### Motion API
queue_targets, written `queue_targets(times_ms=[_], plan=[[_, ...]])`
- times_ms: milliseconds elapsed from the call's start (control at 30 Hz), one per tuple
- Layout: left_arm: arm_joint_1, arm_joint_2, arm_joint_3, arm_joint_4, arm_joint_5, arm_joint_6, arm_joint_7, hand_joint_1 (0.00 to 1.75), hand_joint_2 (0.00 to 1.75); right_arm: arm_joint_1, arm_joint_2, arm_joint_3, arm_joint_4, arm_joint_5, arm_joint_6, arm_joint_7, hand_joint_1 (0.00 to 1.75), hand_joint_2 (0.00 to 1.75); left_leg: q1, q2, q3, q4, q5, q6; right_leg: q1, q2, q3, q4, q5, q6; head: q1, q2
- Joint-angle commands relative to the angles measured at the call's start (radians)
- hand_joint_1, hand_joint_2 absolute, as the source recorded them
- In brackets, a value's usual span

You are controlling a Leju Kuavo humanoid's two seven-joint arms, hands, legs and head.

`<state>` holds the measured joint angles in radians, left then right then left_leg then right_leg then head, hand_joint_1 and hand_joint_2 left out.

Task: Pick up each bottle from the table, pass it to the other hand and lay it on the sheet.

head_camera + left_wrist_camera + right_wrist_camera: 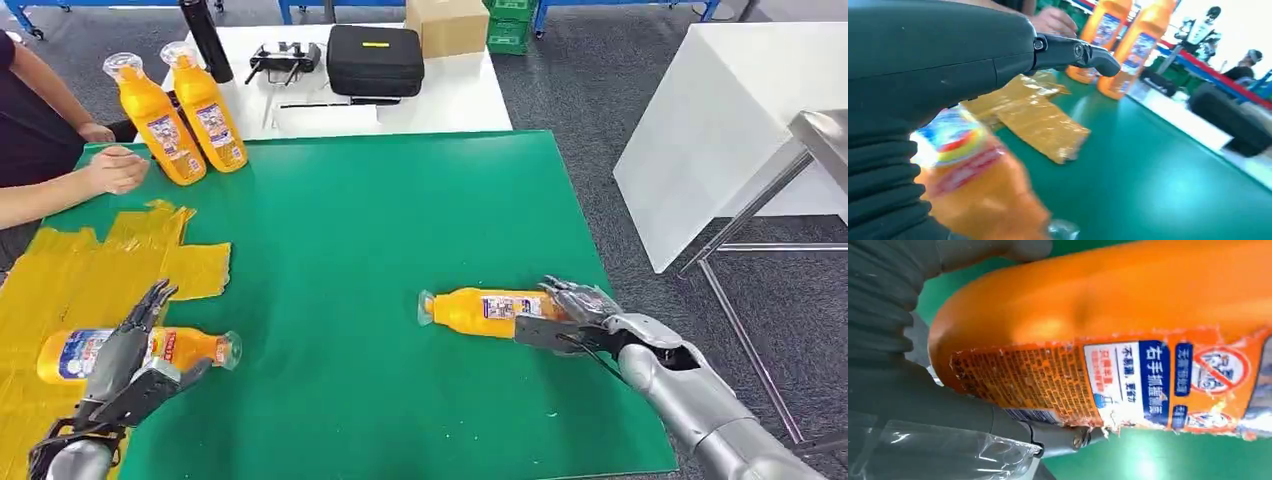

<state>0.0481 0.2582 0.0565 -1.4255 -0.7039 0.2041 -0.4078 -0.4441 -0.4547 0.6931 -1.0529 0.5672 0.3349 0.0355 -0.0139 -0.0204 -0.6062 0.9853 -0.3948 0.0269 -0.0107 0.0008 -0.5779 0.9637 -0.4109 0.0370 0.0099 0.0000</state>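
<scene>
Bottle lies on the yellow sheet at left, cap toward centre; left hand above it, fingers spread, gripping nothing. Two bottles stand upright far left by a person's hand. Right: second lying bottle on green mat, right hand wrapped around its base.

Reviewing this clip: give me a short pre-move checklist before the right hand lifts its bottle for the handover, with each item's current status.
1. Right hand around the lying bottle: ok, fingers at its base end.
2. Grip firmness: cannot tell.
3. Left hand free to receive: not ok, it sits over the bottle on the yellow sheet.
4. Green mat bare between the hands: ok.
5. Person's hand out of the path: ok, it is by the two upright bottles.
</scene>
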Motion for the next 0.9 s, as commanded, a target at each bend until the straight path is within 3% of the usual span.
queue_targets(times_ms=[33, 367, 500, 600, 633, 733, 833, 900], plan=[[-0.048, -0.03, -0.06, -0.014, 0.027, -0.019, 0.005, 0.0, 0.0, 0.027, 0.031, 0.083, 0.13, 0.02, 0.01, 0.022, 1.75, 1.75, 0.003, -0.002, 0.004, -0.001, 0.0, -0.003, 0.003, -0.004, 0.006, -0.003, 0.0, -0.002, 0.0, 0.0], [-0.035, -0.029, -0.059, -0.021, 0.064, -0.031, -0.008, 0.0, 0.0, 0.037, 0.026, 0.077, 0.133, 0.023, 0.017, 0.019, 1.75, 1.75, 0.002, -0.002, 0.011, -0.001, -0.002, -0.002, 0.002, -0.003, 0.003, -0.003, -0.003, -0.001, 0.0, 0.0], [-0.021, -0.048, -0.066, -0.067, 0.159, -0.089, -0.028, 0.0, 0.0, 0.053, 0.084, 0.06, 0.17, 0.04, -0.027, 0.011, 1.75, 1.75, 0.002, -0.001, 0.013, -0.001, -0.003, -0.002, 0.002, -0.002, 0.005, -0.003, -0.003, 0.0, 0.0, 0.0], [0.019, -0.082, -0.037, -0.127, 0.381, -0.247, -0.039, 0.0, 0.0, 0.061, 0.162, -0.011, 0.17, 0.008, -0.121, -0.028, 1.75, 1.75, 0.003, 0.0, 0.014, -0.001, -0.003, -0.002, 0.003, -0.001, 0.006, -0.004, -0.002, 0.0, 0.0, 0.0], [0.041, -0.088, -0.017, -0.146, 0.459, -0.304, -0.04, 0.0, 1.75, 0.063, 0.182, -0.033, 0.158, -0.009, -0.145, -0.048, 1.75, 1.75, 0.003, 0.002, 0.014, -0.001, -0.003, -0.003, 0.003, 0.0, 0.006, -0.004, -0.002, -0.001, 0.001, 0.0], [0.204, -0.149, 0.117, -0.222, 0.886, -0.633, -0.021, 0.0, 1.75, 0.167, 0.244, -0.209, -0.059, -0.217, -0.22, -0.248, 1.75, 1.75, 0.002, 0.015, 0.015, -0.002, -0.006, -0.005, 0.002, 0.012, 0.007, -0.004, 0.0, -0.002, 0.001, 0.0], [0.292, -0.206, 0.142, -0.293, 1.005, -0.781, -0.008, 0.0, 1.75, 0.268, 0.277, -0.26, -0.32, -0.397, -0.157, -0.299, 1.75, 1.75, 0.001, 0.024, 0.016, 0.0, -0.008, -0.005, 0.002, 0.021, 0.011, 0.0, 0.0, -0.005, 0.001, 0.0], [0.316, -0.221, 0.1, -0.333, 1.027, -0.802, 0.011, 0.0, 1.75, 0.316, 0.292, -0.229, -0.407, -0.431, -0.136, -0.309, 1.75, 1.75, 0.001, 0.02, 0.012, 0.001, -0.008, -0.006, 0.002, 0.016, 0.007, 0.002, -0.001, -0.006, 0.0, 0.0]])
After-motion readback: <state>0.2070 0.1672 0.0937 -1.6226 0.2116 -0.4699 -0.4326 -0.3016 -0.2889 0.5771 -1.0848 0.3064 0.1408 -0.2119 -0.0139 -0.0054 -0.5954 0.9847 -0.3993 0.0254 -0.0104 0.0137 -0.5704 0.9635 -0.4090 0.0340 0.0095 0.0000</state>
